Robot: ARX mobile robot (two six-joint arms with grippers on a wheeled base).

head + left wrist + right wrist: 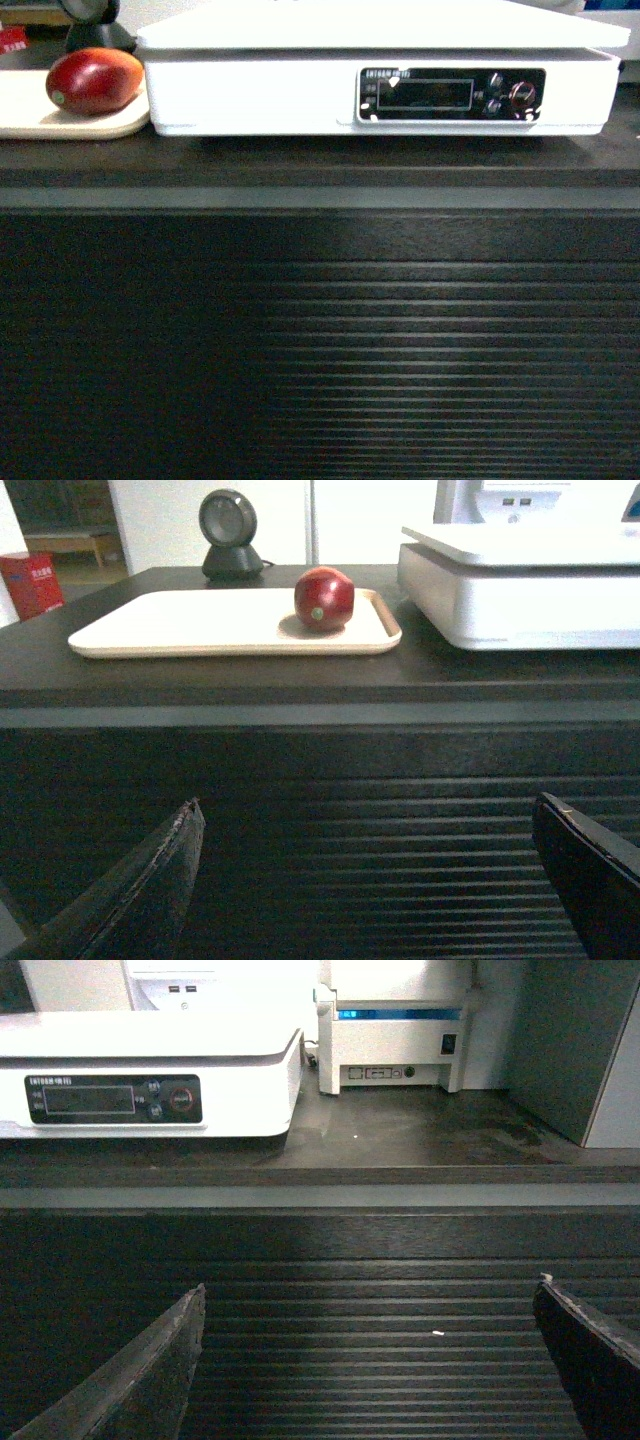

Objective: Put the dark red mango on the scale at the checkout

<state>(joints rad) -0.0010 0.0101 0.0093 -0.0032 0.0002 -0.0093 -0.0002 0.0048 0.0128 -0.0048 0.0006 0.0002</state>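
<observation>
- Hanging spread wide and empty, left gripper [365, 880] and right gripper [365, 1360] face the checkout [320, 330] front.
- Dark red mango [95, 80] sits on the beige tray [40, 118], beside the scale [380, 85].
- Scale's top is cut off.

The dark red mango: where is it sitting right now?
The dark red mango lies at the head view's upper left, on the right end of the beige tray atop the checkout, just left of the scale.
</observation>
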